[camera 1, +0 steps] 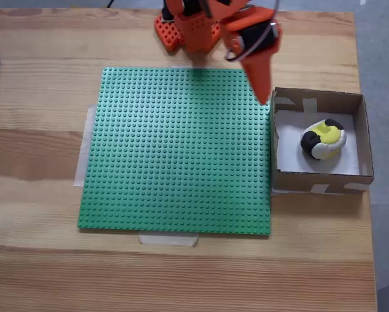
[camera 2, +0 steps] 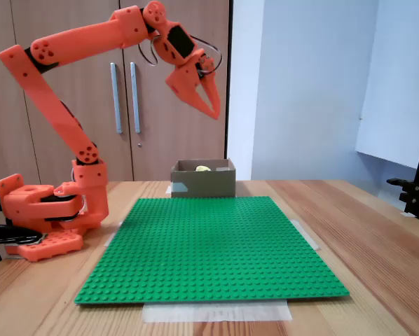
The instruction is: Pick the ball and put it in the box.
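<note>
Small soft stitched ball [camera 1: 323, 139], yellow, black and white panels, lies on the white inner bottom of the square shallow brown cardboard box [camera 1: 319, 182], right of centre in a fixed view from above. Pale tape patches on box walls. In a fixed view from the side, ball's [camera 2: 202, 168] yellow top shows above box [camera 2: 204, 183] rim.

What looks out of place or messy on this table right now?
Nothing stands out. The ball sits inside the box, the green baseplate lies flat and taped down, and the gripper hangs above, holding nothing.
</note>
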`<state>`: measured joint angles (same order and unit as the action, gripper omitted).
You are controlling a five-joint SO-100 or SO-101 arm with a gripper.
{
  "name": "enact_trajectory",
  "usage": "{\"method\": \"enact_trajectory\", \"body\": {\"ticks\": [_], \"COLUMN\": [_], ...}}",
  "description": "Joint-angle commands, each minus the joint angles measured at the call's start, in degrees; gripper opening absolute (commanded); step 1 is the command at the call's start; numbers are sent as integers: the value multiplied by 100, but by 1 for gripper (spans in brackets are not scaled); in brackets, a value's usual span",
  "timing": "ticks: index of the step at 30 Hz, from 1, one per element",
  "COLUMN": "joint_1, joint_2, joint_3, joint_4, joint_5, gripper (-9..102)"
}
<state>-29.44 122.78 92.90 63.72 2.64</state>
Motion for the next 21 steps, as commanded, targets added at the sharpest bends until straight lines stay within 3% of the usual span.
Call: {"method": "enact_trajectory", "body": {"ticks": [1, 11, 21], "joint_1": [387, 1556, 2021], "joint_2": [457, 1248, 2347], "joint_3": [141, 1134, 2382], "joint_4": [-211, -686, -853], "joint_5": [-53, 0, 237], "gripper": [-1, -1, -1]}}
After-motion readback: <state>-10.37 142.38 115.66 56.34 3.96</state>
